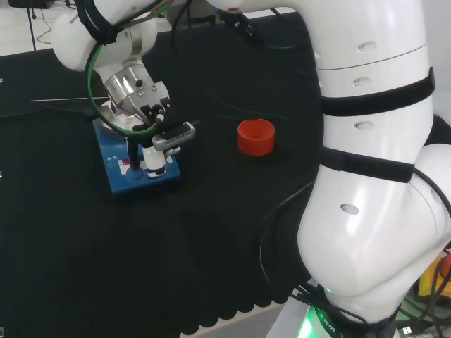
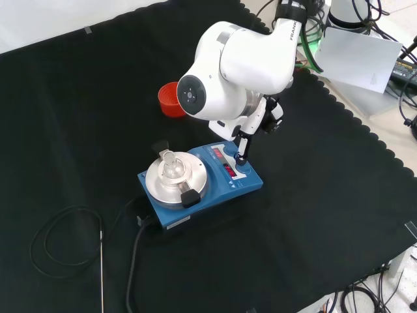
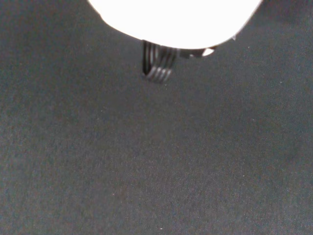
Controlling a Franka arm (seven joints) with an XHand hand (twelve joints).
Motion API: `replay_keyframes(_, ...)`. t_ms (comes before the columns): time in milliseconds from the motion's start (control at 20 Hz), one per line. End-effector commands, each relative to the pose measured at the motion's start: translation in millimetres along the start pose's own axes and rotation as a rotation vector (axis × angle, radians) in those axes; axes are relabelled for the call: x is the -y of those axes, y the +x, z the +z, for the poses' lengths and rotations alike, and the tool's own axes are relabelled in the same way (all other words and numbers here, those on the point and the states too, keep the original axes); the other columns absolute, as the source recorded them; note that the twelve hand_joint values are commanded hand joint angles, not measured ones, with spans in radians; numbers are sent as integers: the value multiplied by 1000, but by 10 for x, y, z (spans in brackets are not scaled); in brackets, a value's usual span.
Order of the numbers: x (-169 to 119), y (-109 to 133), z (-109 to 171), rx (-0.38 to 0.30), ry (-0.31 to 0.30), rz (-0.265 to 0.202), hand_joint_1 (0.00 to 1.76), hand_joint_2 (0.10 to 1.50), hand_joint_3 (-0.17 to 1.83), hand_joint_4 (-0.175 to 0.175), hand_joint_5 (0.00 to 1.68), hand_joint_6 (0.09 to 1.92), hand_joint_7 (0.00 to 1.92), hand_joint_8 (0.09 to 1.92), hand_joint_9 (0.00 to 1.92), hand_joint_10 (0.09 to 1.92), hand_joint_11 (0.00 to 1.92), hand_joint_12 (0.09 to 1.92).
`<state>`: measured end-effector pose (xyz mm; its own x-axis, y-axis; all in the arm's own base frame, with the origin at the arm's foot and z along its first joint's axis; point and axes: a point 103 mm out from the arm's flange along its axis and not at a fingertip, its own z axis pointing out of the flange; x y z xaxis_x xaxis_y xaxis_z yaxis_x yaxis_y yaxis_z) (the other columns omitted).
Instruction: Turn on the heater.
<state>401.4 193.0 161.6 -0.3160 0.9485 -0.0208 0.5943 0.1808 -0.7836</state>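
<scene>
**Finger on the heater's front panel**

In the front view the blue heater (image 2: 215, 179) sits mid-cloth, its round silver plate (image 2: 174, 179) to the left carrying a small clear glass piece (image 2: 169, 162) that is hard to make out. The hand (image 2: 251, 130) is largely hidden behind the arm's white link (image 2: 221, 72); one dark straight finger (image 2: 244, 149) reaches down onto the panel's right end. Whether the remaining fingers are curled cannot be told. A red ribbed ring (image 2: 171, 99) stands farther off.
</scene>
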Motion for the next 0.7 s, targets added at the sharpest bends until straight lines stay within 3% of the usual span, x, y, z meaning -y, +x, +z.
replay_keyframes(50, -14, -37, 32, -8, -2, -6, 1463, 455, 1392, -14, 421, 134, 1584, 1662, 1641, 1490, 1535, 1512)
replay_keyframes(700, -21, 0, 38, 34, 16, 7, 1463, 453, 1395, -15, 429, 121, 1585, 1661, 1640, 1488, 1532, 1511)
